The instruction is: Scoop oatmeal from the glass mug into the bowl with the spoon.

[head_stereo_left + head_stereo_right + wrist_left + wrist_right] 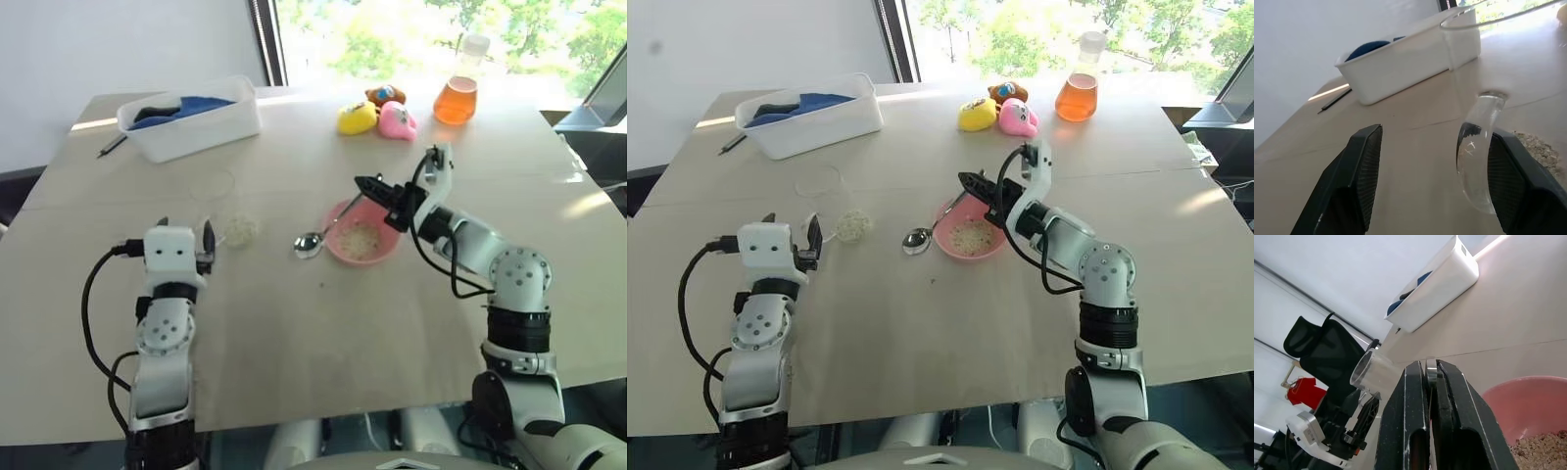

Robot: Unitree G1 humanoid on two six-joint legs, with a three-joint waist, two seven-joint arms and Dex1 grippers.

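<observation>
Right gripper (364, 183) clamps the spoon (315, 238) over the bowl (362, 242); left gripper (1430, 166), jaws apart, straddles the glass mug (1476, 161) handle

Both arms are built of rounded white shells joined by black collars, with round silver-grey caps on the joints, each cap ringed by small dark screw holes. The left arm (162, 338) ends in a boxy white wrist block, and a thick black cable loops out from its side and back into the forearm. The left gripper (186, 245) carries two black fingers (1359, 171), broad, flat and matt, tapering toward their tips. The right arm (490, 264) has a slimmer white wrist housing with a black cable curling beneath it. The right gripper (377, 191) has black fingers (1405, 431) with long slots moulded into them.
</observation>
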